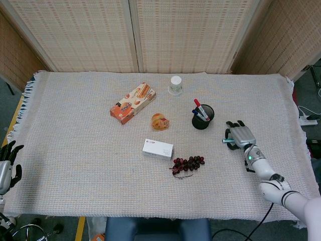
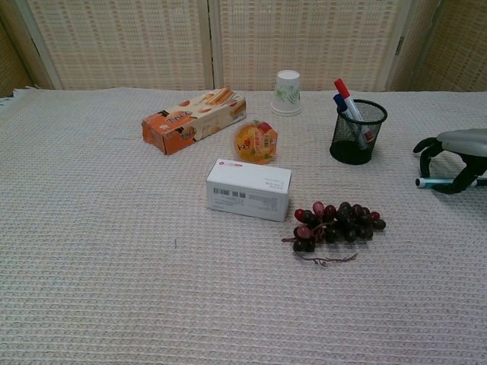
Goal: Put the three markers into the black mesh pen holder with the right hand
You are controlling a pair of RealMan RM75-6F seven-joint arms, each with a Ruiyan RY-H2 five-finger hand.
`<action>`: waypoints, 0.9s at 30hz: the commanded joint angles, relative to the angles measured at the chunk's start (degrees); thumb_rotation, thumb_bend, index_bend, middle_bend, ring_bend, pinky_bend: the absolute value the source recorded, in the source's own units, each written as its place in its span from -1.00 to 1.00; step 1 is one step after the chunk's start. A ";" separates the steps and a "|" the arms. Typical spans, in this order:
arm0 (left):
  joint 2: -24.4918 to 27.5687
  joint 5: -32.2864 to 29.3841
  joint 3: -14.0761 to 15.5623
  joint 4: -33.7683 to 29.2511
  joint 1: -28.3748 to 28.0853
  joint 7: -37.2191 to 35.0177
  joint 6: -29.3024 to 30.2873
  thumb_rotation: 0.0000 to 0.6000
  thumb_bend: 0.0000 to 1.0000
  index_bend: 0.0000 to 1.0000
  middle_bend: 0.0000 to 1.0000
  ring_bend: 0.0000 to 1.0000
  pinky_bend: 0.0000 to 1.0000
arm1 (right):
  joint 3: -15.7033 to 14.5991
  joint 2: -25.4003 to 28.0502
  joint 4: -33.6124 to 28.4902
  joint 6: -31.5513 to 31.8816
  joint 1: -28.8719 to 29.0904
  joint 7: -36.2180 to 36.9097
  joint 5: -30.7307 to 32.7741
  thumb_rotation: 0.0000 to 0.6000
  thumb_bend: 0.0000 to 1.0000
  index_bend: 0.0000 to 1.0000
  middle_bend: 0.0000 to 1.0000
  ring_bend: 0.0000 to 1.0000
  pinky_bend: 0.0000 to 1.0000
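Note:
The black mesh pen holder point(image 1: 202, 118) point(image 2: 358, 133) stands right of the table's centre, with a red marker point(image 2: 342, 89) and a blue marker point(image 2: 339, 104) sticking out of it. A teal marker point(image 1: 226, 141) point(image 2: 429, 182) lies flat on the cloth to the holder's right. My right hand point(image 1: 242, 136) point(image 2: 459, 144) arches low over it, fingers apart and coming down on either side of the barrel, and part of the marker is hidden behind the fingers. My left hand point(image 1: 7, 163) hangs at the table's left edge, fingers spread, holding nothing.
A bunch of dark grapes point(image 1: 188, 163) lies in front of the holder, near the right hand. A white box point(image 1: 157, 149), an orange jelly cup point(image 1: 160, 121), an orange cracker box point(image 1: 133, 103) and a paper cup point(image 1: 175, 85) sit toward the middle and back.

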 commanded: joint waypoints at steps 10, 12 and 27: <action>0.01 0.11 -0.08 0.07 0.02 -0.33 0.13 1.00 0.22 -0.69 -1.00 -1.00 -0.89 | 0.35 -0.11 0.27 1.66 -0.16 1.22 -1.11 1.00 -0.31 0.19 -0.82 -0.66 -0.93; 0.00 0.06 -0.07 0.06 0.00 -0.30 0.03 1.00 0.22 -0.69 -1.00 -1.00 -0.89 | 0.82 0.46 -0.73 2.56 -0.19 2.52 -1.52 1.00 -0.31 0.19 -0.82 -0.66 -0.93; 0.53 0.90 -0.12 -0.78 0.37 -0.73 1.32 1.00 0.23 -0.69 -1.00 -1.00 -0.89 | 14.71 15.00 -24.11 12.45 2.35 25.47 -2.20 1.00 -0.30 0.20 -0.81 -0.64 -0.90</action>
